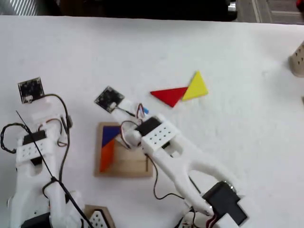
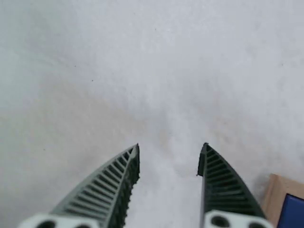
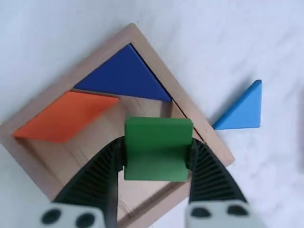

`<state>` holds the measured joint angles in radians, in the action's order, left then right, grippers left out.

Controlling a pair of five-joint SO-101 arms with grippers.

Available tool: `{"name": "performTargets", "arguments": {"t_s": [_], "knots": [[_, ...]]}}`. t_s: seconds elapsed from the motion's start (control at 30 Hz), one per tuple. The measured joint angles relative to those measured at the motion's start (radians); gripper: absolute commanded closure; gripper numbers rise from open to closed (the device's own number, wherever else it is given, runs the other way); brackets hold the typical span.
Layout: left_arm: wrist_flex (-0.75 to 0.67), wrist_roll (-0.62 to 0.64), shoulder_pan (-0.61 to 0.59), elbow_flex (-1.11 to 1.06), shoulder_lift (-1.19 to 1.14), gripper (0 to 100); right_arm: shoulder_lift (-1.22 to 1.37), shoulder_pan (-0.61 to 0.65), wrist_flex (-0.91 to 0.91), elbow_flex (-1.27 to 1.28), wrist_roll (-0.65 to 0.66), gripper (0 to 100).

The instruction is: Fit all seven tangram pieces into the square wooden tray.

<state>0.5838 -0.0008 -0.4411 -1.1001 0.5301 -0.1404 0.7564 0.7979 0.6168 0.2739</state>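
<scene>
The square wooden tray (image 1: 124,170) (image 3: 33,156) lies at the table's front centre and holds a dark blue triangle (image 1: 109,132) (image 3: 124,76) and an orange parallelogram (image 1: 107,155) (image 3: 64,116). My right gripper (image 3: 154,156) hovers over the tray, shut on a green square piece (image 3: 156,147). A light blue triangle (image 3: 242,109) (image 1: 145,111) lies on the table just outside the tray. A red triangle (image 1: 168,95) and a yellow triangle (image 1: 196,87) touch each other farther back. My left gripper (image 2: 168,164) stands open over bare table left of the tray, whose corner (image 2: 280,197) shows beside one finger.
White table all around. The right arm (image 1: 180,161) covers the tray's right part in the high view. The left arm (image 1: 33,156) with its cables stands at the front left. A beige perforated object (image 1: 298,59) sits at the right edge.
</scene>
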Motion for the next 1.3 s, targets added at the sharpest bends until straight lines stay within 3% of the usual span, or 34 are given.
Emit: {"name": "performTargets", "arguments": {"t_s": [0.23,0.4,0.63,0.83,1.0,1.13,1.3], "knots": [[0.000,0.000,0.000,0.000,0.000,79,0.095,0.025,-0.058,-0.008,-0.049,97.8],[0.000,0.000,0.000,0.000,0.000,79,0.180,0.032,-0.058,-0.046,-0.051,86.5],[0.000,0.000,0.000,0.000,0.000,79,0.212,0.038,-0.058,-0.078,-0.054,84.4],[0.000,0.000,0.000,0.000,0.000,79,0.213,0.038,-0.058,-0.078,-0.058,72.4],[0.000,0.000,0.000,0.000,0.000,79,0.213,0.063,-0.055,-0.078,-0.060,72.2],[0.000,0.000,0.000,0.000,0.000,79,0.213,0.086,-0.011,-0.095,-0.060,72.2],[0.000,0.000,0.000,0.000,0.000,79,0.213,0.051,0.173,-0.215,-0.060,72.3]]}}
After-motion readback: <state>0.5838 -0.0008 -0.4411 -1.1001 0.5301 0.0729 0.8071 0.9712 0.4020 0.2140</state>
